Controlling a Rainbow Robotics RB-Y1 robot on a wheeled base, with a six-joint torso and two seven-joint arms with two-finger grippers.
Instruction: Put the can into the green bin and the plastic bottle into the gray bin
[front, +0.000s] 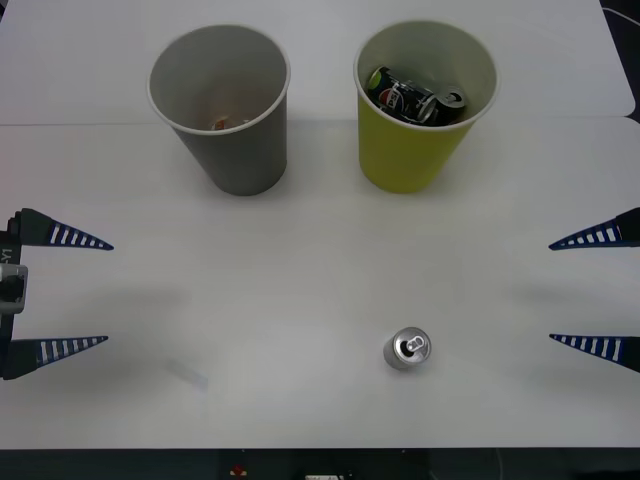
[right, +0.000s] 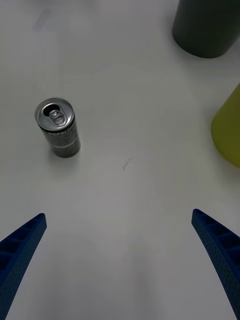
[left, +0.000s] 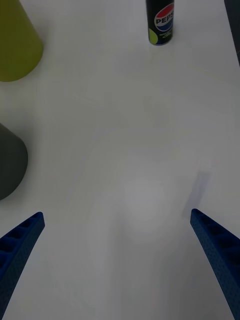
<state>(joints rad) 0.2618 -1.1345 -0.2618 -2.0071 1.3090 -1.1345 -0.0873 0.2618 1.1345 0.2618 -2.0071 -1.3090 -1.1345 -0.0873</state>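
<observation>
You have a white table (front: 320, 260) with the gray bin (front: 222, 110) and the green bin (front: 424, 108) standing upright side by side at its far side, the gray one to the left. Dark cans (front: 415, 98) lie inside the green bin. Your left gripper (front: 60, 291) and right gripper (front: 598, 290) hang at the table's two sides, each spread wide and holding nothing. The can (front: 407, 349) stands upright near the front edge, nearer your right gripper, well apart from both bins.
</observation>
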